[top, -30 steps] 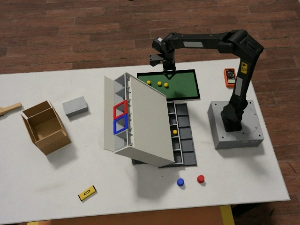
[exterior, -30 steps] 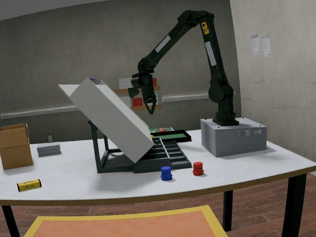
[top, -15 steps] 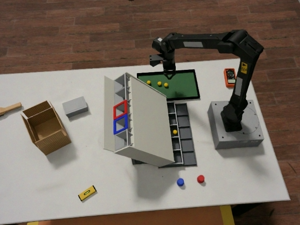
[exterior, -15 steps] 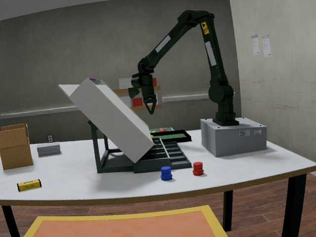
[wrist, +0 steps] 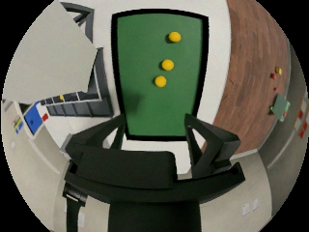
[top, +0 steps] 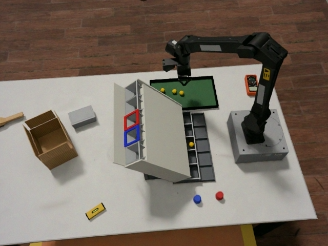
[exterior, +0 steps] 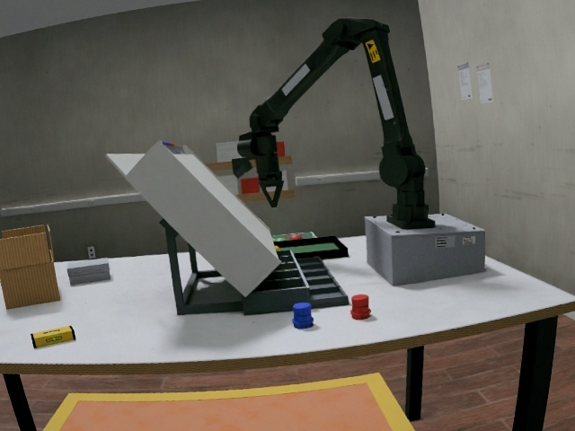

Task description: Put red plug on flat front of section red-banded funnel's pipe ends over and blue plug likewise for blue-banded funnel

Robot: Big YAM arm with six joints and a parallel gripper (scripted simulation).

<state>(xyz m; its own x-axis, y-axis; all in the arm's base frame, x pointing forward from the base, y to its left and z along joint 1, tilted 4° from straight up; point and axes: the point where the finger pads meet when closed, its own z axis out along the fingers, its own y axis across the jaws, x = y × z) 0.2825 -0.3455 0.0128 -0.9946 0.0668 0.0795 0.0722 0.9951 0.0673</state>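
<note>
My gripper (top: pixel 184 80) (exterior: pixel 272 197) (wrist: pixel 154 117) is open and empty. It hangs high above the green marble tray (top: pixel 201 92) (exterior: pixel 320 246) (wrist: pixel 142 103). Three yellow marbles (top: pixel 173 91) (wrist: pixel 168 65) lie in that tray. The red-banded funnel (top: pixel 125 122) and the blue-banded funnel (top: pixel 125 139) sit side by side at the top of the slanted white cover (top: pixel 161 137) (exterior: pixel 204 213). A fourth yellow marble (top: pixel 191 144) (wrist: pixel 61 97) lies in the middle section of the dark sectioned tray (top: pixel 202 146) (exterior: pixel 320 278). The red plug (top: pixel 219 195) (exterior: pixel 360 306) and the blue plug (top: pixel 197 199) (exterior: pixel 302 314) stand on the table in front.
A cardboard box (top: pixel 50 139), a grey block (top: pixel 82 116) and a wooden handle (top: pixel 10 117) are at the left. A yellow level (top: pixel 95 210) lies near the front. An orange meter (top: pixel 251 84) lies behind the arm's grey base (top: pixel 257 137).
</note>
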